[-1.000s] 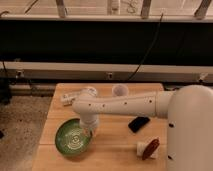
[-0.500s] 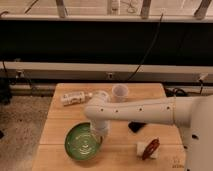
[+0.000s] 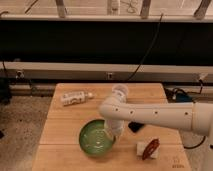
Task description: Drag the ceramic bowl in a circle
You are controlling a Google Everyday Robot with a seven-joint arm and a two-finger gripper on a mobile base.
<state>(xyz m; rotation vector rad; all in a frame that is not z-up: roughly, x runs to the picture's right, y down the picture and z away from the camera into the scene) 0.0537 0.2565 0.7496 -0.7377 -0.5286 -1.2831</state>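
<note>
The ceramic bowl (image 3: 96, 138) is a wide, shallow, glossy green bowl with ring marks inside. It sits on the wooden table (image 3: 60, 125) toward the front, left of centre. My white arm reaches in from the right, and my gripper (image 3: 111, 134) points down at the bowl's right rim, touching it there. A small translucent plastic cup (image 3: 120, 92) stands behind the arm near the table's back edge.
A plastic bottle (image 3: 75, 97) lies on its side at the back left. A dark flat object (image 3: 135, 127) lies just right of my gripper. A white block with a dark red item on it (image 3: 149, 149) sits at the front right.
The bowl and my gripper have moved right over the last second. The arm has swung along with them.
</note>
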